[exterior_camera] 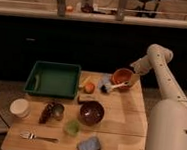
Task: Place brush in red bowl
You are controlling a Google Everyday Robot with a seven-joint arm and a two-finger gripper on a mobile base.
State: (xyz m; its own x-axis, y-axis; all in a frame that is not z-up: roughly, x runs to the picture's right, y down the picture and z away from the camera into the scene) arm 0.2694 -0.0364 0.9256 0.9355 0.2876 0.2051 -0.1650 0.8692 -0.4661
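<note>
The red bowl (pixel 122 76) stands at the far right of the wooden table (pixel 127 124). The brush (pixel 111 85) lies at the bowl's front left. Its dark bluish head rests on the table left of the bowl, and its white handle reaches toward the bowl's front rim. My gripper (pixel 135 69) hangs at the bowl's right rim, on the end of the white arm (pixel 161 81) that comes in from the right. I cannot tell whether it touches the bowl or the brush.
A green tray (pixel 53 79) sits at the back left. An orange fruit (pixel 88 87) lies left of the brush. A dark bowl (pixel 91 112), a metal can (pixel 57 111), a white cup (pixel 19 107), a fork (pixel 38 136), a green cup (pixel 72 127) and a blue sponge (pixel 88 146) lie nearer the front.
</note>
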